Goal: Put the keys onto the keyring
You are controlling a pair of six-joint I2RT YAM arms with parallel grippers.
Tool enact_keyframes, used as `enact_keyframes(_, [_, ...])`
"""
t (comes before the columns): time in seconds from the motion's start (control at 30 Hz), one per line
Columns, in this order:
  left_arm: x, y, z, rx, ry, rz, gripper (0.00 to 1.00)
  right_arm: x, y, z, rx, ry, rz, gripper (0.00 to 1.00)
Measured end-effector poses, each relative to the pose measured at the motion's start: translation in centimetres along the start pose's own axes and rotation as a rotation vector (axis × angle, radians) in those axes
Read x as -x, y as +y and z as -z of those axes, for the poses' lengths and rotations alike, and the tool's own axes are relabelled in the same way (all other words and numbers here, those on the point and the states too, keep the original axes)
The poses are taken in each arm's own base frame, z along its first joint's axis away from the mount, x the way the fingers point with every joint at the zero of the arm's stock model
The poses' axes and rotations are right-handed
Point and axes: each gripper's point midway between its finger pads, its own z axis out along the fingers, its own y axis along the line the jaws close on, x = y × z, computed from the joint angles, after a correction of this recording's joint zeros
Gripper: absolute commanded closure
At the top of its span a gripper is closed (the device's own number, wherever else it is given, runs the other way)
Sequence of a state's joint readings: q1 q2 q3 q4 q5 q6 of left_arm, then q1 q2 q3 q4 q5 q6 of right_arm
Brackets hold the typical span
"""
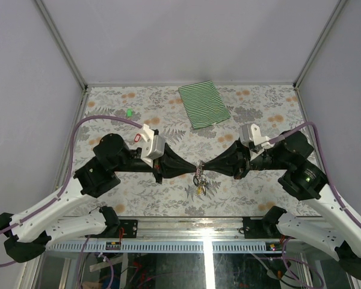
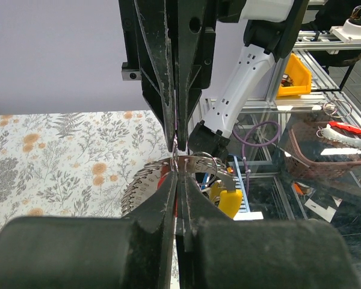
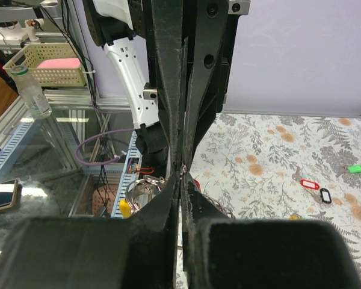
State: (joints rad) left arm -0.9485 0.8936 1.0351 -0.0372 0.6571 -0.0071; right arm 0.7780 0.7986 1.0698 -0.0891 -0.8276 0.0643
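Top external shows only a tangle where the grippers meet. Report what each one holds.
Observer: In the left wrist view, the left gripper is shut on the keyring wire.
Operator: Now the right.
Observer: The right gripper is shut too, tips against the left's, with a glint of the wire between them.
Operator: List what hangs there.
Observer: A fanned stack of silvery metal, likely keys, and a yellow tag.
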Motion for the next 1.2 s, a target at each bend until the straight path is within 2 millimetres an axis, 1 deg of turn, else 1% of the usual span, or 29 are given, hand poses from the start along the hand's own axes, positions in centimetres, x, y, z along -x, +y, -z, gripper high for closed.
enact_keyframes(0.4, [0.4,-0.2,0.3,0.002,-0.015,-0.011,1.0,0.5,0.2,-0.1,-0.009,-0.133,-0.037,1.0])
enact_keyframes(0.97, [1.9,-0.5,0.1,-0.016,-0.083,-0.041,1.0,2.6,0.5,0.1,0.0,-0.317,-0.041,1.0])
enact_keyframes(1.2, [2.0,-0.5,-0.1,-0.026,-0.097,-0.037,1.0,2.9,0.1,0.2,-0.015,-0.368,-0.049,1.0])
